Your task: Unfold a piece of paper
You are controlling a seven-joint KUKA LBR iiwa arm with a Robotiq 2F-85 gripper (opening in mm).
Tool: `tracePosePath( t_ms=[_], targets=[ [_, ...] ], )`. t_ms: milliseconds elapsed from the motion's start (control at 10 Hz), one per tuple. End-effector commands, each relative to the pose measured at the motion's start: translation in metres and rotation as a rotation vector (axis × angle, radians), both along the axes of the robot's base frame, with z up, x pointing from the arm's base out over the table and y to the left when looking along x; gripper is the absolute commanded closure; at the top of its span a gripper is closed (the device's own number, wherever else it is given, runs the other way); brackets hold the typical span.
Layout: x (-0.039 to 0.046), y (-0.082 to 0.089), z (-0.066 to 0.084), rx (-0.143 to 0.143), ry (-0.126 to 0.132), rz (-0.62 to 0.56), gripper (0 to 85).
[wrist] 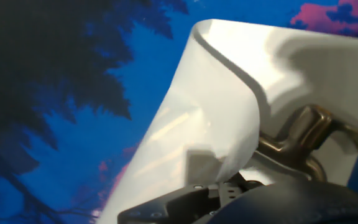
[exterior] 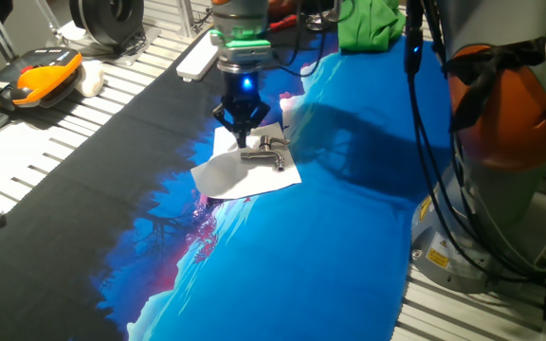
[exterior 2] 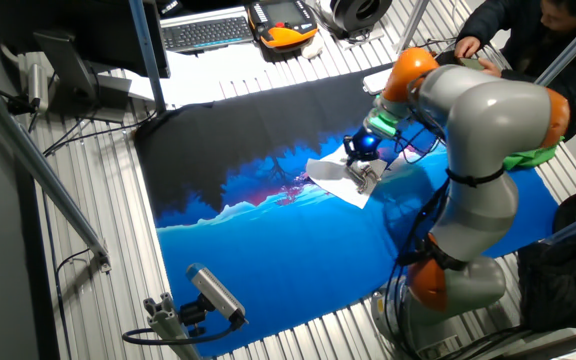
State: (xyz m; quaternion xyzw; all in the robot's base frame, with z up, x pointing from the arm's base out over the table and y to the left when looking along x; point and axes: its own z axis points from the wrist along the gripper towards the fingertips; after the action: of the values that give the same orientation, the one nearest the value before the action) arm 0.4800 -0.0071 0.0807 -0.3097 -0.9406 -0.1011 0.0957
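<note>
The piece of paper (exterior: 245,173) is white and lies on the blue and black cloth, with one flap lifted. It also shows in the other fixed view (exterior 2: 336,180). In the hand view the raised flap (wrist: 216,106) curls up and runs down into my fingers (wrist: 229,196). My gripper (exterior: 238,128) stands upright over the paper's far edge, and its jaws look shut on that flap. A small bent metal piece (exterior: 265,152) rests on the paper right beside the gripper (exterior 2: 360,152); it is at the right of the hand view (wrist: 297,140).
A long white plastic bar (exterior: 197,59) lies behind the gripper at the cloth's far edge. A green cloth (exterior: 368,24) is at the back. An orange and black device (exterior: 36,76) sits at the left. The arm's base (exterior: 510,123) stands at the right.
</note>
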Motion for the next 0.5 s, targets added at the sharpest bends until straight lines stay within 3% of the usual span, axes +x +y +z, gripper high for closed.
tracePosePath(
  t_ms=[0, 100, 300, 400],
  targets=[
    [0.0000, 0.0000, -0.0001, -0.092, 0.049, 0.119, 85.0],
    [0.0000, 0.0000, -0.0001, -0.145, 0.063, 0.185, 85.0],
    [0.0000, 0.0000, -0.0001, -0.165, 0.064, 0.220, 85.0],
    [0.0000, 0.0000, -0.0001, -0.189, 0.069, 0.245, 85.0]
  ],
)
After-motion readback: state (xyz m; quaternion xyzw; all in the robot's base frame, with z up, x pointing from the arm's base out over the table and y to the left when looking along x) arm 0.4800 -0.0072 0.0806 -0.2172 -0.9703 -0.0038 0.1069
